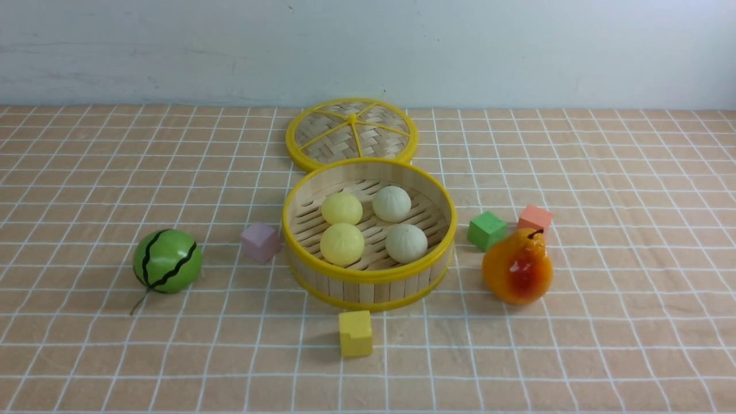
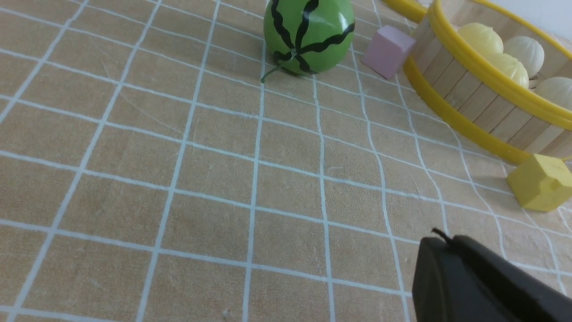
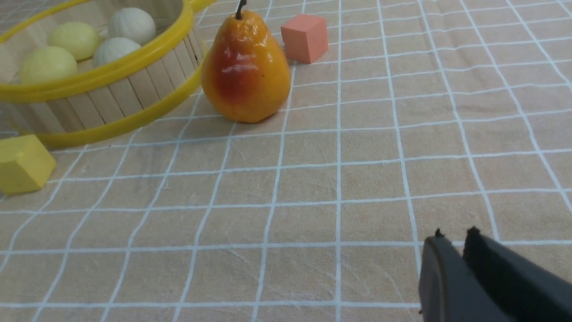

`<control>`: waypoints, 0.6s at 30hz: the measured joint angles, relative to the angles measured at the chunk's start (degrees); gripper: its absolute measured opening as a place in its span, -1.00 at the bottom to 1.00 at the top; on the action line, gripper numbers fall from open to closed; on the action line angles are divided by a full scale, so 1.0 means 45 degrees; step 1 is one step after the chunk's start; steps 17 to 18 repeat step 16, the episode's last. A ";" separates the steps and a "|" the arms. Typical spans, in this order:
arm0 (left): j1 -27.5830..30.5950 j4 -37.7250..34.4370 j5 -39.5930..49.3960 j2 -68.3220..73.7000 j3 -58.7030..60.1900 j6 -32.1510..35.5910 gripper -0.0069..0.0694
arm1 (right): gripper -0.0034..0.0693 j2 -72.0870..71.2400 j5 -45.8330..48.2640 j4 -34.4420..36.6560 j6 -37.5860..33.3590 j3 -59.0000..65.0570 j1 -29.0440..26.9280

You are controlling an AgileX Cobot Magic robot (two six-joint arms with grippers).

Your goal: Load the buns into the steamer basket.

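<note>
With all four buns [image 1: 372, 225] in the steamer basket [image 1: 368, 277] and both grippers, left [image 2: 442, 239] and right [image 3: 453, 237], pressed nearly together and empty, little could go wrong beyond a stray arm nudging the basket.

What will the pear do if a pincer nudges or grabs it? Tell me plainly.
The pear stands upright on a rounded bottom with a narrower top, so a nudge high up would likely tip it, and it could then roll. Its skin looks glossy and smooth, so a pincer may slip on it. It sits close beside the green cube, which a push that way might knock.
</note>
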 joint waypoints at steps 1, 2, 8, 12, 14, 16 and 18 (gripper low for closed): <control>0.0000 0.0000 -0.0012 0.0000 0.0000 0.0000 -0.85 | -0.71 0.0000 0.0000 0.0000 0.0000 0.0000 0.0000; 0.0000 0.0000 -0.0012 0.0000 0.0000 0.0000 -0.85 | -0.71 0.0000 0.0000 0.0000 0.0000 0.0000 0.0000; 0.0000 0.0000 -0.0012 0.0000 0.0000 0.0000 -0.85 | -0.69 0.0000 0.0000 0.0000 0.0000 0.0000 0.0000; 0.0000 0.0000 -0.0036 0.0000 0.0000 0.0000 -0.85 | -0.68 0.0000 0.0000 0.0000 0.0000 0.0000 0.0000; 0.0000 0.0000 -0.0036 0.0000 0.0000 0.0000 -0.85 | -0.67 0.0000 0.0000 0.0000 0.0000 0.0000 0.0000; 0.0000 0.0000 -0.0036 0.0000 0.0000 0.0000 -0.85 | -0.67 0.0000 0.0000 0.0000 0.0000 0.0000 0.0000; 0.0000 0.0000 -0.0036 0.0000 0.0000 0.0000 -0.85 | -0.67 0.0000 0.0000 0.0000 0.0000 0.0000 0.0000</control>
